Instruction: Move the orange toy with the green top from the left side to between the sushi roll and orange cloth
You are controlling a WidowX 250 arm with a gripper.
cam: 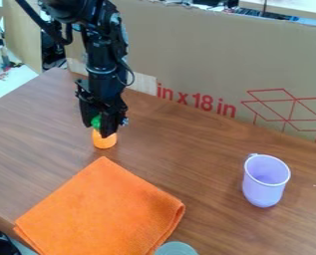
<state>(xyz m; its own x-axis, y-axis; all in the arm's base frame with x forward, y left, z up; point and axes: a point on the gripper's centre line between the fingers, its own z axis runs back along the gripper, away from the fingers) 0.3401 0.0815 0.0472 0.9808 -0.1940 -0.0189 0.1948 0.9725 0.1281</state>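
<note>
From my remote station I view the table (213, 144) at a slant, with the black arm (107, 55) entering at the upper left and its claw (100, 127) pointing downward over the far left part of the wood surface. The small orange-and-green object (105, 141) lies directly at the claw: its green part shows against the claw's dark lower end, and its rounded orange part projects just below, toward the camera. The claw overlaps the object in my line of sight, so I cannot tell how far open the claw is, nor whether it has hold of the object or merely surrounds it. Nearer to me, just beyond the object's orange end, lies a folded orange cloth (103, 211), one corner directed toward the object and the two apart. Well to the right of the claw I note a pale lilac cup (264, 182), its mouth facing up and a small lug at the left of its rim. At the bottom edge of my view, beside the cloth's near right side, appears the rounded top of a grey-green item (176, 249), mostly cut off. Behind the table's far edge stands a broad cardboard panel (207, 50), bearing red print and a red line drawing of boxes.
</note>
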